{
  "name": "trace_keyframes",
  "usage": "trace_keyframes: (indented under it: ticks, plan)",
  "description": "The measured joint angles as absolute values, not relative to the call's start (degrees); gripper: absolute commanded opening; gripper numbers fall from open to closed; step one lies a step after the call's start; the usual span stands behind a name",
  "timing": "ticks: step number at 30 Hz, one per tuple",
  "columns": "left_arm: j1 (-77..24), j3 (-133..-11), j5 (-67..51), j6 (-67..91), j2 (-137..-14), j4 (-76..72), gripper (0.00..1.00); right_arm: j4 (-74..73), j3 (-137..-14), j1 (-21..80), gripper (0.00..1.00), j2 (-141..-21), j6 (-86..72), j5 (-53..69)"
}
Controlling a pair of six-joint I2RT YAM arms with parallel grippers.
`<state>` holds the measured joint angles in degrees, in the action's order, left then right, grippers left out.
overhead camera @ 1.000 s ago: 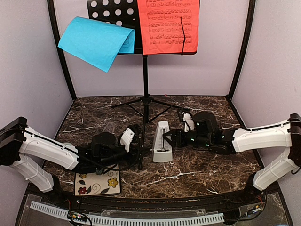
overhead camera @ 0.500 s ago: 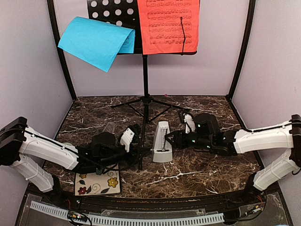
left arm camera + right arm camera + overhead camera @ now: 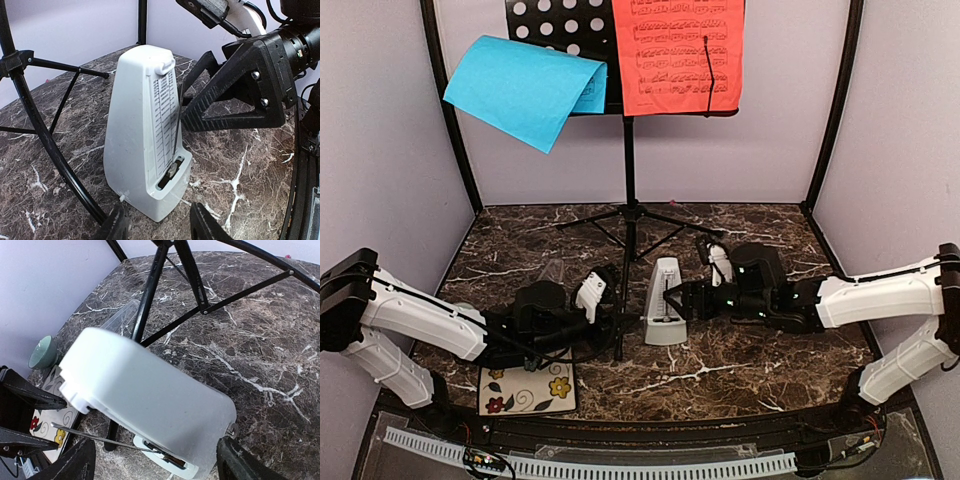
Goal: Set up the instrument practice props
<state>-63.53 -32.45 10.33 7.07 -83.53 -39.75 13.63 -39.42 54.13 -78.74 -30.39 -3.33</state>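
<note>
Dark marble tabletop (image 3: 770,360), lilac walls (image 3: 380,150). The metronome (image 3: 665,300) stands upright about mid-table, somewhat toward the near edge, just right of the music stand (image 3: 628,170) front leg. My right claw (image 3: 157,462) gapes wide with its jaws at the front of the white body, gripping nothing; whether they touch it I cannot tell. My left claw (image 3: 159,227) is parted too and empty, just short of the base. I judge it light, hollow plastic, smooth and tapered, apt to slip upward. I'd pinch low on the plain sides, clear of the thin pendulum rod (image 3: 176,131), which looks easily bent.
</note>
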Motion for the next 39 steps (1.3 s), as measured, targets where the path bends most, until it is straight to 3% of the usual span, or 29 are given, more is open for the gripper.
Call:
trace_keyframes:
  ticks: [5, 22, 39]
  plan:
    - [-63.53, -32.45, 10.33, 7.07, -83.53, -39.75, 0.44, 13.41, -40.77, 56.05, 0.9, -79.53, -30.28, -5.82]
    - [-63.53, -32.45, 10.39, 7.07, -83.53, -39.75, 0.44, 9.02, -39.92, 56.53, 0.87, -75.42, -30.79, -14.22]
    - [-60.88, -32.53, 10.2, 7.16, -81.69, -38.39, 0.44, 5.74, -29.95, 46.87, 0.87, -66.67, -32.16, -14.59]
